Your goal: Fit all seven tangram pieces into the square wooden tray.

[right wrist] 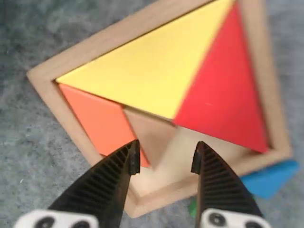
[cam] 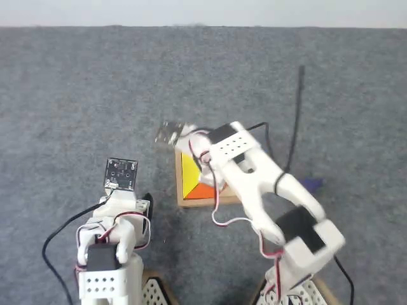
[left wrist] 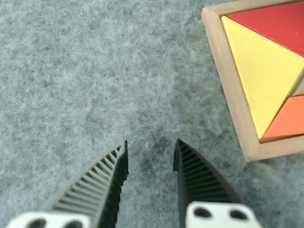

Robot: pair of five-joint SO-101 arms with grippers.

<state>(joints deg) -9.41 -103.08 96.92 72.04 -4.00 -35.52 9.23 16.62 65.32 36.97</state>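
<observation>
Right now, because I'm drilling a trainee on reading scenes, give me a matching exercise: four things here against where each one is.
Things:
1. yellow triangle
2. blue piece
3. left gripper
4. right gripper

Places:
A. over bare carpet, beside the tray
B. lying inside the tray
C. open, above the tray
D. on the carpet, outside the tray's rim

Pairs: 1-B; 2-D; 3-A; 4-C

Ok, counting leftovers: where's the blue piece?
In the right wrist view, the blue piece lies on the grey mat just outside the tray, by the corner nearest the red triangle.
</observation>
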